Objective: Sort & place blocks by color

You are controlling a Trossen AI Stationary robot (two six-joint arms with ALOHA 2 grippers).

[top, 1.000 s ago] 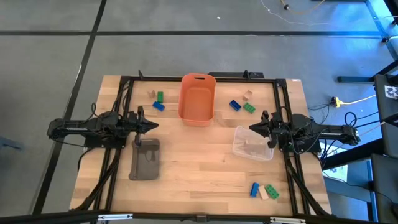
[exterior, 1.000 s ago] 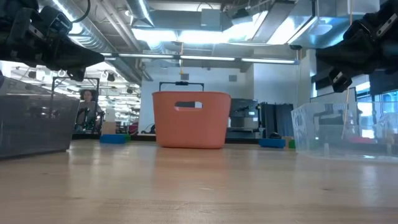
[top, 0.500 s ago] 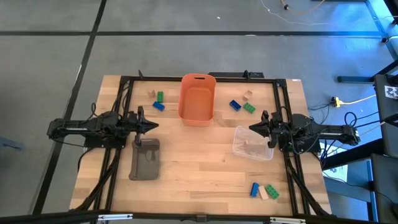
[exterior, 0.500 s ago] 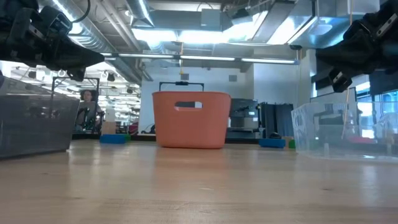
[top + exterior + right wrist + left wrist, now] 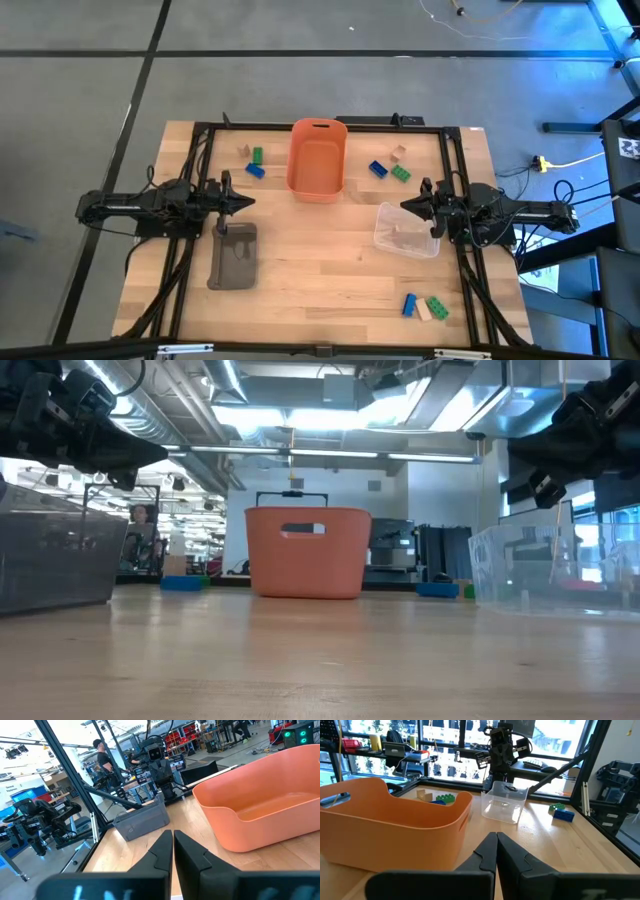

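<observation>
Sitting under both arms: pale wooden tabletop (image 5: 320, 270), ringed by grey floor.

Hovering at the table's nine o'clock edge, pinched fully together and carrying nothing: left gripper (image 5: 248, 201). Lying just beside it toward six o'clock: grey rectangular plastic tray (image 5: 234, 255).

Hovering at three o'clock, likewise pressed together and empty: right gripper (image 5: 406, 206). Resting just beside it toward six o'clock: clear plastic container (image 5: 406, 230).

Standing at twelve o'clock, between the two arms: orange plastic bin (image 5: 318, 160) with handle slots.

Lying at eleven o'clock, left of the bin: small green, tan and blue toy bricks (image 5: 253, 162).

Lying at one o'clock, right of the bin: second cluster of blue, tan and green bricks (image 5: 390, 167).

Lying at five o'clock near the table's near edge: third cluster of blue, tan and green bricks (image 5: 425, 307).

Showing in the room beyond, far off in the right wrist view: person in dark top (image 5: 104, 754).
</observation>
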